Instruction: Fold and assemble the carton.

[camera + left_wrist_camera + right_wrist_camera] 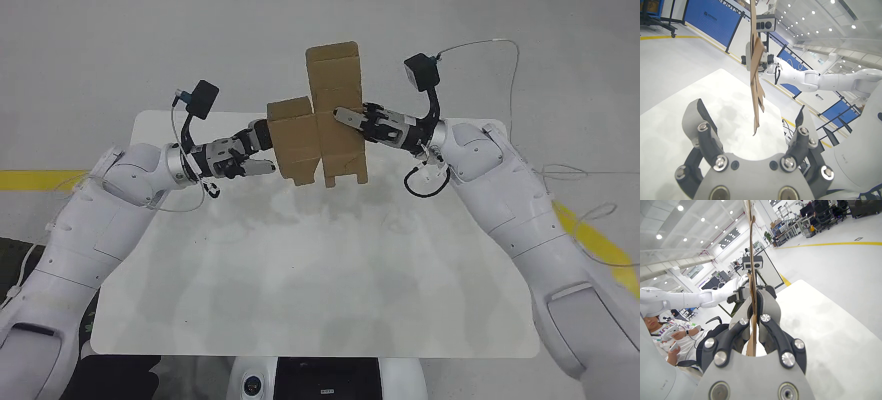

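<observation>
Flat carton hangs off just the clamped right gripper, left gripper spread wide apart, so one clumsy shove could twist it loose tbh.

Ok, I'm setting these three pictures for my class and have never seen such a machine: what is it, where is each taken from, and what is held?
It is a two-armed robot at a white table. One picture looks down from above its arms; the other two come from cameras on its wrists. The right gripper is shut on a flattened brown carton, held up above the table. The left gripper is open, close to the carton's edge.
</observation>
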{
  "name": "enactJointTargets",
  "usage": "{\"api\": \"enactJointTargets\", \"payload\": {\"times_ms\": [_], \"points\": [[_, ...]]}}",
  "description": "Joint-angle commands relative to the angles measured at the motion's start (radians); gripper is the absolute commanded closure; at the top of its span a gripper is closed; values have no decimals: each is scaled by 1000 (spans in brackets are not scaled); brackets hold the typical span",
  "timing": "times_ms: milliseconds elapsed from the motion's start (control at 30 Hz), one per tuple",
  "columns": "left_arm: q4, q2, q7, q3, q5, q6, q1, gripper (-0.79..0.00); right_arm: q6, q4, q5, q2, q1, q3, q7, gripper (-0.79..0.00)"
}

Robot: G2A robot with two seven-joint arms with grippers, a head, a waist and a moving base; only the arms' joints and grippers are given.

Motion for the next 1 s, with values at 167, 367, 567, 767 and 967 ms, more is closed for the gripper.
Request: {"api": "enactJointTargets", "payload": {"times_ms": [167,367,567,767,967], "points": [[-12,-19,-16,22,-57,0,20,-785,0,-5,-5,-17,-26,30,-30,0],[3,-36,-50,39,-112,0,18,-329,0,-2,-6,-34,-37,47,-32,0],[26,-47,-97,43,-169,0,13,0,0,7,-10,-47,-42,67,-18,0],[51,-58,-144,44,-216,0,4,0,0,7,-8,-57,-49,86,8,0],[62,-63,-153,53,-229,0,-7,0,0,9,-12,-65,-53,109,32,0]]}}
